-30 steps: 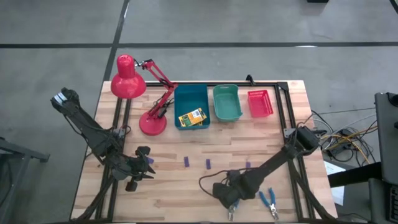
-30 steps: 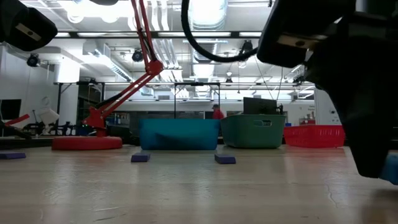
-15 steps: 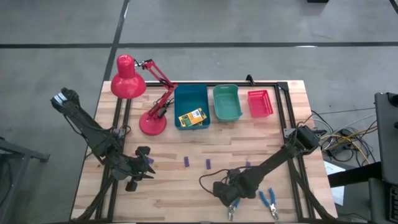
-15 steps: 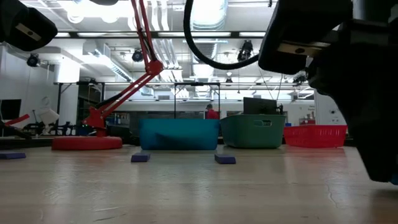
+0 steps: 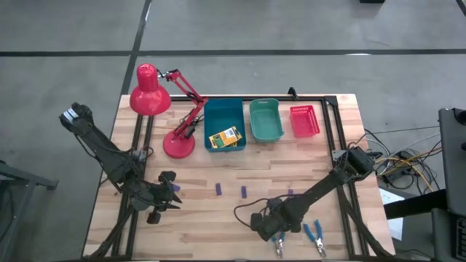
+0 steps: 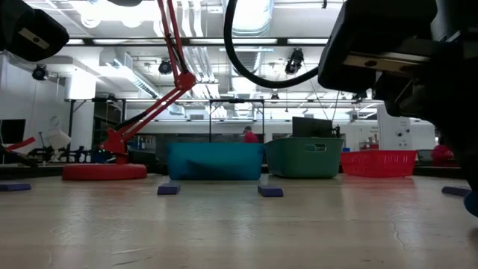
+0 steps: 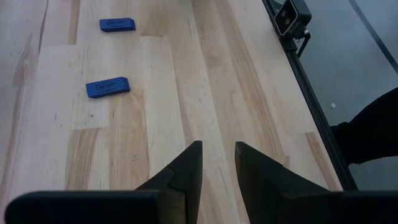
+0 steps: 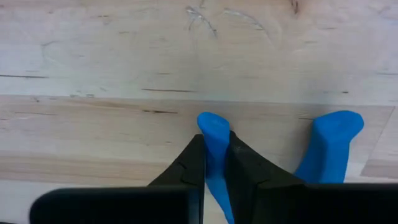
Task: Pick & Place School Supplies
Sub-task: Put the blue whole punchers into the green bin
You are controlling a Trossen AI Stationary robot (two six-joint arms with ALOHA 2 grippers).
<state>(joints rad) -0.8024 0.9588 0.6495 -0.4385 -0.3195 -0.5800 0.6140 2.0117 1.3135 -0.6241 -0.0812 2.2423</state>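
Wooden table (image 5: pixel 218 225) bearing red lamp (image 5: pixel 177 143), three bins (image 5: pixel 263 121), purple blocks (image 5: pixel 218 189), blue-handled tools (image 5: pixel 314 234)

overhead, table-level, perhaps two wrist close-ups

Behind the erasers (image 5: pixel 243 191), three bins (image 5: pixel 265 121) are ranged; the lamp (image 5: pixel 162 109) is set left of them; pliers (image 5: pixel 314 233) are laid before the erasers.

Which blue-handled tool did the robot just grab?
Look along the near edge of the wooden table, toward the right corner, where two blue-handled tools lie side by side. It is the blue-handled tool under the right pincer, which pinches one handle; its neighbour lies free, farther right.
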